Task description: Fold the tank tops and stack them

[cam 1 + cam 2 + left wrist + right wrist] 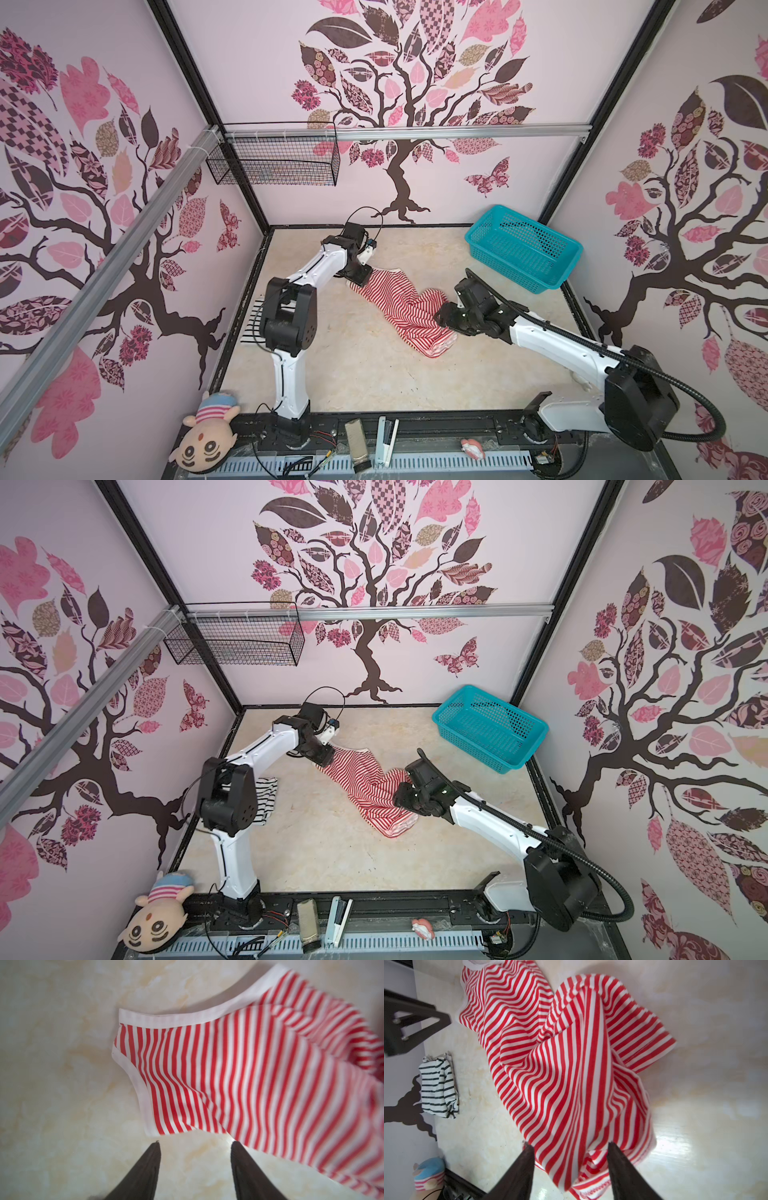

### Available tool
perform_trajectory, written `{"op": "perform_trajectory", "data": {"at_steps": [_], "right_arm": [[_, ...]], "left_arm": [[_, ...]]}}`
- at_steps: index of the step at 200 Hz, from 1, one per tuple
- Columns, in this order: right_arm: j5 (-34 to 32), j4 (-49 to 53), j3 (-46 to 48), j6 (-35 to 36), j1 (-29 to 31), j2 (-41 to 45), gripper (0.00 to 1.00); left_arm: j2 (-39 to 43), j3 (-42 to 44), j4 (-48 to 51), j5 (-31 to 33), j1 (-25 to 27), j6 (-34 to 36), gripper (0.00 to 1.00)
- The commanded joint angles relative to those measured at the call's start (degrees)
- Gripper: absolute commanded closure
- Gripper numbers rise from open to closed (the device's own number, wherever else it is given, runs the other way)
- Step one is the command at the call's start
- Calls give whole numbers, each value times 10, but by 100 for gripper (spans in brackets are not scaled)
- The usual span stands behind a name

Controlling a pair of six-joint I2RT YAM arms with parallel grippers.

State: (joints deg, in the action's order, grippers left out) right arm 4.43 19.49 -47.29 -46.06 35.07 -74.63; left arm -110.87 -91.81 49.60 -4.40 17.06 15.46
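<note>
Both my tools stand with jaws apart and hold nothing. My left tool (195, 1142) hangs over bare worktop (353, 374) just beside the pale-trimmed shoulder end of the red-and-white top (399, 307), at that garment's far left. My right tool (568, 1145) sits over its bunched near-right end, with cloth lying under and between the jaws. The top runs diagonally across the middle of the worktop, twisted and rumpled rather than flat. The black-and-white top (438, 1086) lies folded at the left edge, well apart from it and partly behind my left arm.

I see three likely failures. If my left tool closes where it is, it probably nips only the trim's edge or nothing at all. My right tool could pinch several heaped layers at once, so a hidden layer drags along and the fold comes out crooked. Uneven pulling on this soft knit would deepen the twist. Later, swinging my left arm could brush the folded top loose.
</note>
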Motion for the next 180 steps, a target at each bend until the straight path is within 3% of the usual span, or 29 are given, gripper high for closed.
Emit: {"op": "perform_trajectory", "data": {"at_steps": [1,47,67,133,180], "right_arm": [[-65,36,-21,22,-8,44,36],[20,5,14,51,-132,32,35],[26,-4,5,64,-145,1,39],[21,-63,-27,80,-161,-159,58],[47,-62,-75,94,-161,-243,62]], "left_arm": [[99,72,5,-115,29,-9,37],[160,191,-19,-174,133,8,34],[144,202,-34,-188,163,12,33],[50,164,-55,-258,172,-13,26],[45,178,-64,-276,173,-18,25]]}}
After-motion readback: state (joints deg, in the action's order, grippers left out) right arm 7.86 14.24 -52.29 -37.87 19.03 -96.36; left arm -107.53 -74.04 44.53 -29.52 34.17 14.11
